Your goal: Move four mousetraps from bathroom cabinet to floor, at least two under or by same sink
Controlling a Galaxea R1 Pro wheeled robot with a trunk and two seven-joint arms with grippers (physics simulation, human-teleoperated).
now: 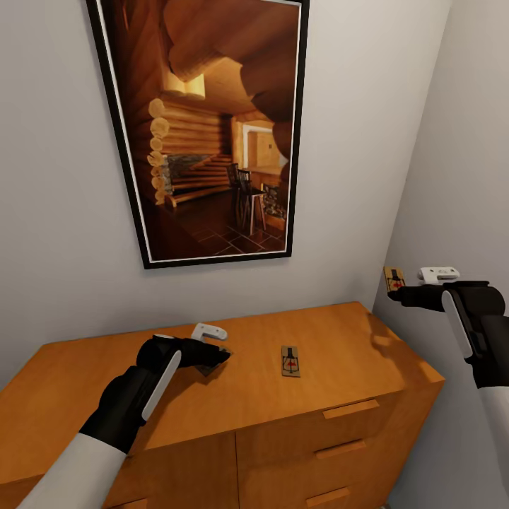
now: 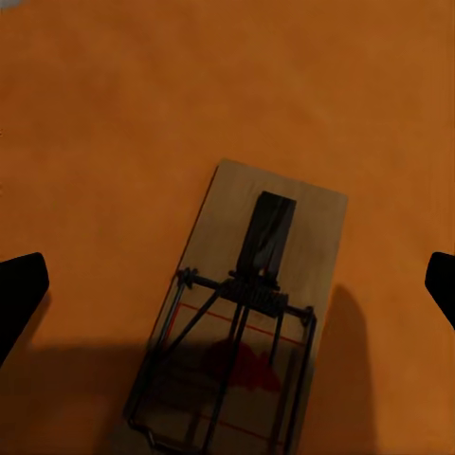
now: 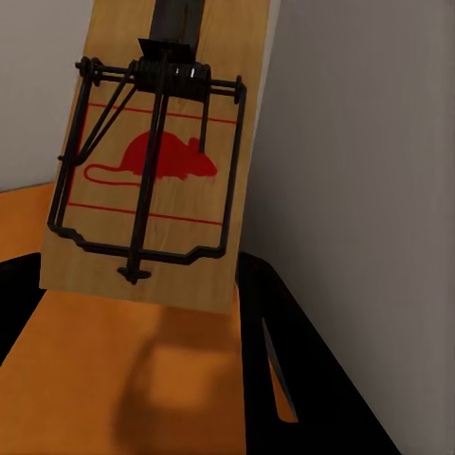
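The orange-brown cabinet (image 1: 332,332) stands against the wall, and the mousetraps I can see are on or above its top. One mousetrap (image 1: 290,361) lies flat mid-top. My left gripper (image 1: 215,358) hovers open just over a second mousetrap (image 2: 248,313), its black fingertips (image 2: 21,289) wide apart on either side of it and not touching. My right gripper (image 1: 400,293) is shut on a third mousetrap (image 1: 394,278), held upright in the air above the cabinet's right end. The right wrist view shows this trap (image 3: 156,152) with its red mouse print and wire bar. A fourth trap is out of view.
A large black-framed picture of a log cabin (image 1: 205,127) hangs on the wall above the cabinet. The grey side wall (image 1: 466,177) runs close along the cabinet's right end, near my right arm. Drawer fronts with wooden handles (image 1: 351,408) face me.
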